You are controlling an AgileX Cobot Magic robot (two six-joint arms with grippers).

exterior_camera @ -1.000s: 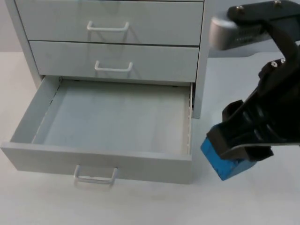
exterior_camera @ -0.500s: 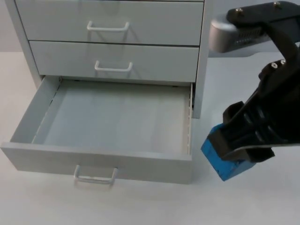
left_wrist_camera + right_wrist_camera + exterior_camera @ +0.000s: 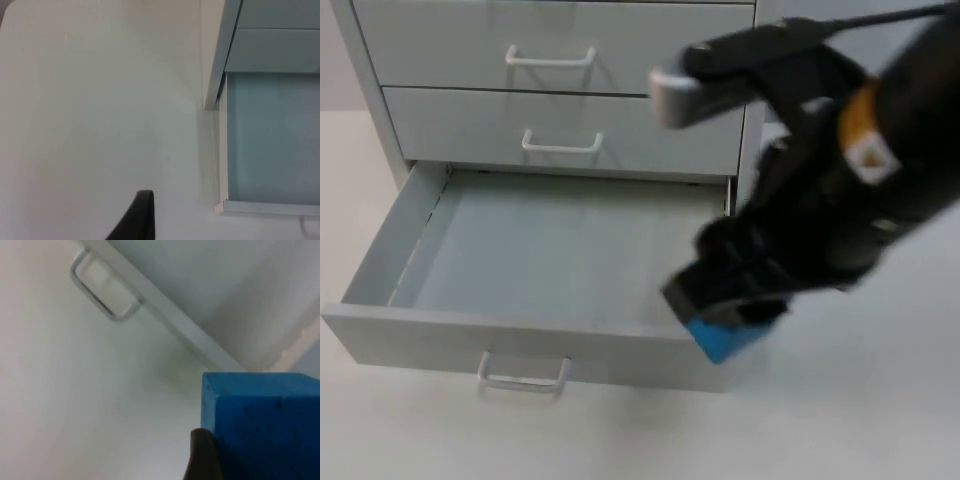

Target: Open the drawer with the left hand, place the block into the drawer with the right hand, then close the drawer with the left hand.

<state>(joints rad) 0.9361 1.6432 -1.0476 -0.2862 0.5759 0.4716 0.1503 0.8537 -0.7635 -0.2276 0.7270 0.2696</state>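
Over drawer (image 3: pixel 535 255) front, right gripper (image 3: pixel 725 318): tilted block (image 3: pixel 725 340).

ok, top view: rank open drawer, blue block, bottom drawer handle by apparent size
1. Open drawer, by far the largest.
2. and 3. Blue block and bottom drawer handle: look alike; the block is partly hidden by the right gripper holding it and nearer the camera, so unranked.

— What sort of place is this?
— A lab or test bench, by the look of it: a black robot arm (image 3: pixel 840 170) works over a bare white table (image 3: pixel 840 420).
— Anything homely?
— Only a small pale grey drawer cabinet (image 3: pixel 560 90) standing on that table, its bottom drawer (image 3: pixel 535 345) pulled out in front of it.
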